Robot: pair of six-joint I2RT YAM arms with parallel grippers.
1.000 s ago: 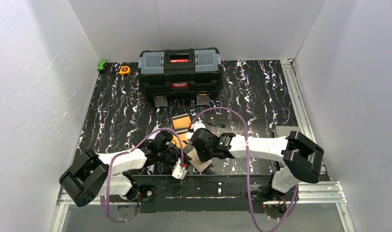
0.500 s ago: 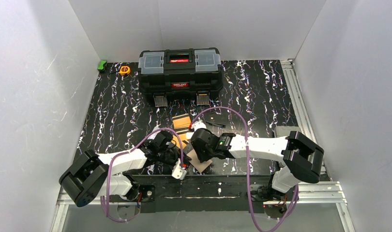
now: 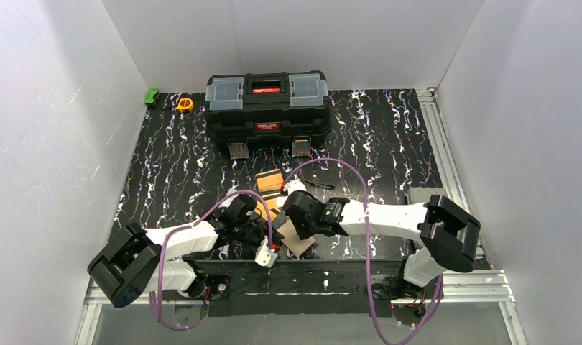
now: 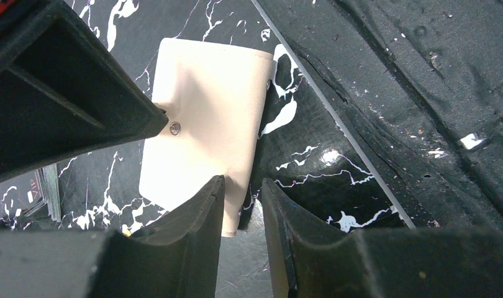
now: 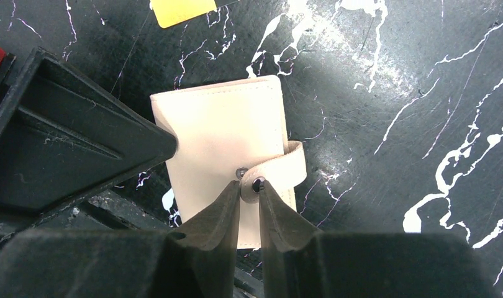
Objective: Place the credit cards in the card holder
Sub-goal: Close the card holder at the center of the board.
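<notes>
The top view looks down from high behind the robot over the whole table (image 3: 389, 129). Both wrist views point steeply down, close up, and share the card holder (image 4: 205, 124).

Folded card holder (image 5: 224, 124), credit cards (image 3: 269, 180) nearby

The card holder (image 5: 224, 130) is pale cream-beige with a silver snap. The surface (image 3: 389, 129) is black with white marble veining. The toolbox (image 3: 266, 108) is black with a red label. The cards (image 3: 269, 180) are orange-tan, one dark-striped.
</notes>
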